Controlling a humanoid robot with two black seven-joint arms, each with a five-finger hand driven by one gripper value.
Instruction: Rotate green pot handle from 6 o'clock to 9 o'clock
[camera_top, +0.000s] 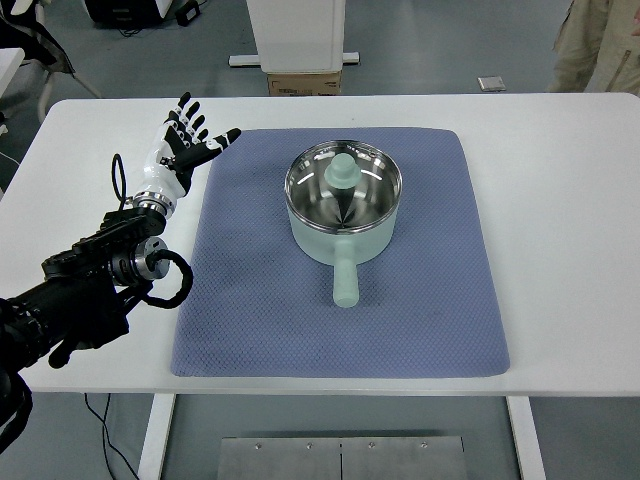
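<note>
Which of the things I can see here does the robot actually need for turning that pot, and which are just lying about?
Needed for the job:
- green pot
- its handle, pointing toward the robot
- left hand, open, beside the mat

Just lying about:
- blue mat under the pot
- white table
- cardboard box on the floor
- person at the far right

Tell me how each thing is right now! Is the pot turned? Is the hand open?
Green pot: upright on the mat, lid on, nothing touching it.
Pot handle: points at 6 o'clock, not turned yet.
Blue mat: lying flat on the table.
Left hand: open, fingers spread, left of the mat, holding nothing.
</note>
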